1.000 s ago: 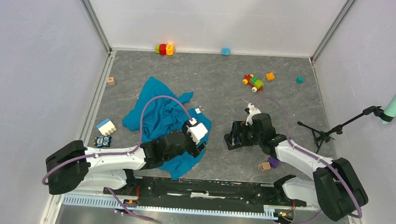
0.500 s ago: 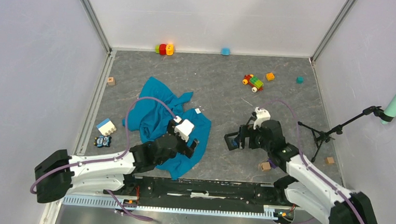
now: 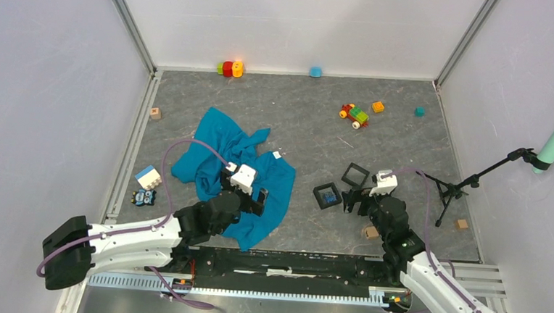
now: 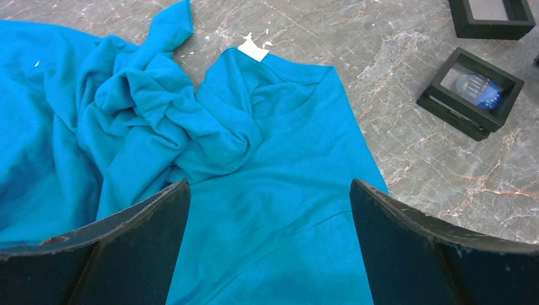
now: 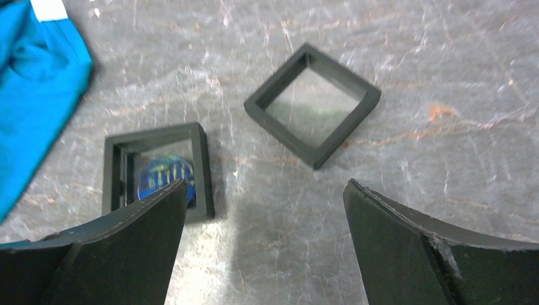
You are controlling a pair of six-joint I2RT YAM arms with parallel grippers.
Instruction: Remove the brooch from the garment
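The garment is a blue T-shirt (image 3: 237, 168), crumpled on the table, with a white tag (image 4: 253, 49) at its collar. The brooch (image 5: 159, 176), a small round bluish disc, lies inside a black square frame (image 3: 327, 196) to the right of the shirt, and it also shows in the left wrist view (image 4: 478, 84). A second, empty black frame (image 5: 313, 103) lies beside it. My left gripper (image 4: 269, 185) is open and empty above the shirt's flat part. My right gripper (image 5: 264, 184) is open and empty above bare table, just short of both frames.
A white-and-blue block (image 3: 148, 176) and a small dark toy (image 3: 141, 197) lie left of the shirt. A toy car (image 3: 354, 115), small blocks (image 3: 378, 106) and coloured pieces (image 3: 229, 68) lie at the back. A wooden cube (image 3: 370, 233) and a black stand (image 3: 446, 187) are on the right.
The right gripper let go of the black frames and drew back toward its base; the two frames now lie apart on the table. The left gripper moved to the left over the shirt.
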